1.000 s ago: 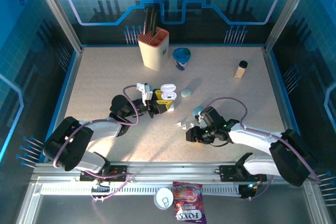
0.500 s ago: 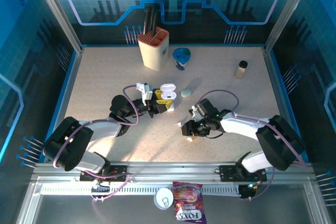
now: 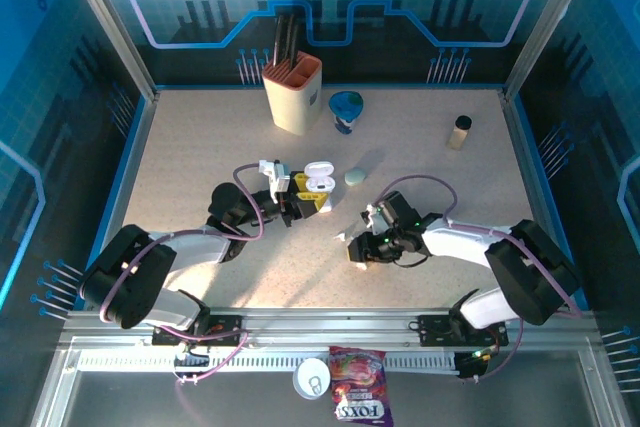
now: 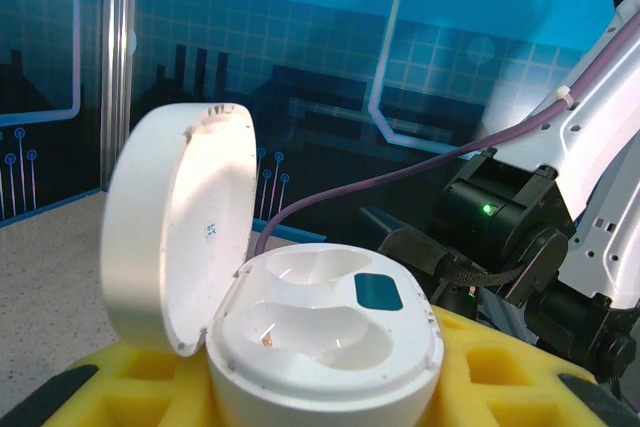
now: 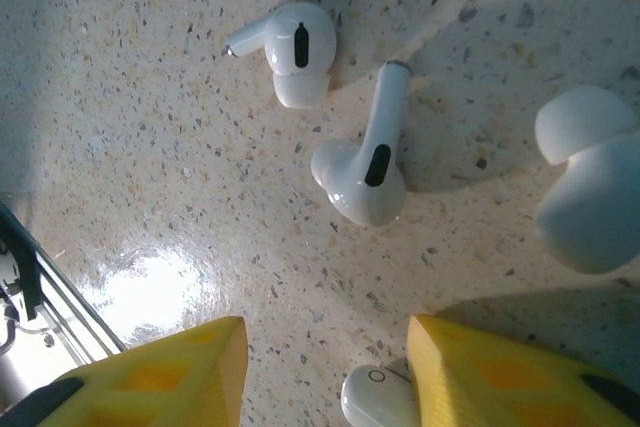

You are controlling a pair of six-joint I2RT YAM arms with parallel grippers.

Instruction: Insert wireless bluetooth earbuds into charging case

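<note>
Earbuds: four white ones lie loose on the table, under my right gripper (image 5: 325,372)
Nearest bud (image 5: 375,402): between my yellow fingertips (image 5: 180,367), hard against the right one, mostly cut off; its long axis I cannot tell
Stemmed bud (image 5: 365,172): just ahead, stem pointing away from me
Right claw: parted, grasping nothing
Left gripper (image 3: 300,199): clenched on the open charging case (image 4: 320,337), both sockets empty
Nearer arm: my right
</note>
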